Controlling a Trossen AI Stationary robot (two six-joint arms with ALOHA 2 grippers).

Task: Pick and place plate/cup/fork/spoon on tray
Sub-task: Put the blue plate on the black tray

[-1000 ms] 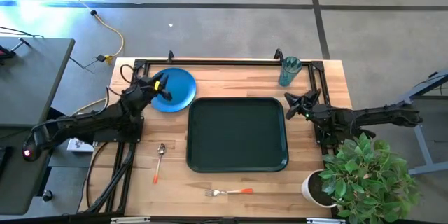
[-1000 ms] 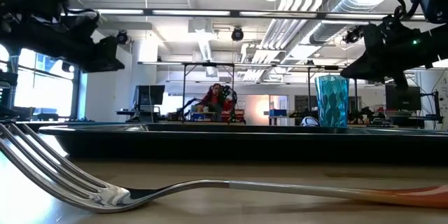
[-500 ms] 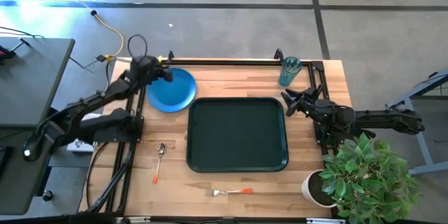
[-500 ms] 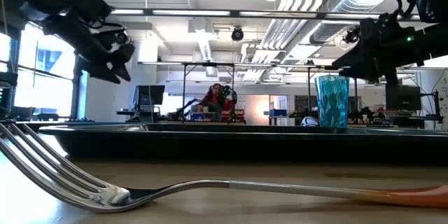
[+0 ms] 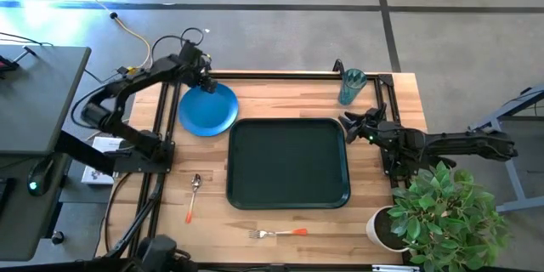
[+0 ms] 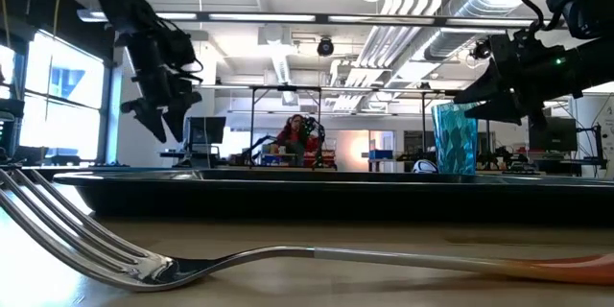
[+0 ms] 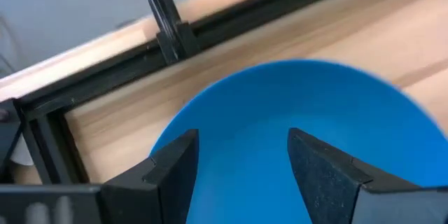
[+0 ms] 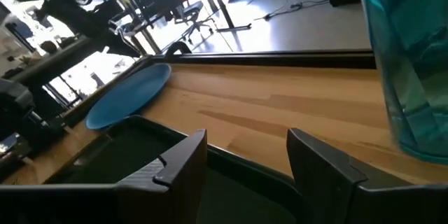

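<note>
left gripper above far edge of blue plate, fingers spread, nothing held. plate flat on desk, just beside tray far-left corner; looks stiff, light, smooth, maybe slippery; take at rim. spoon, fork on desk near front, thin, hard to pinch; take at handle. tray empty. right gripper near teal cup, fingers spread; cup looks light, may tip; take at wall.
</note>
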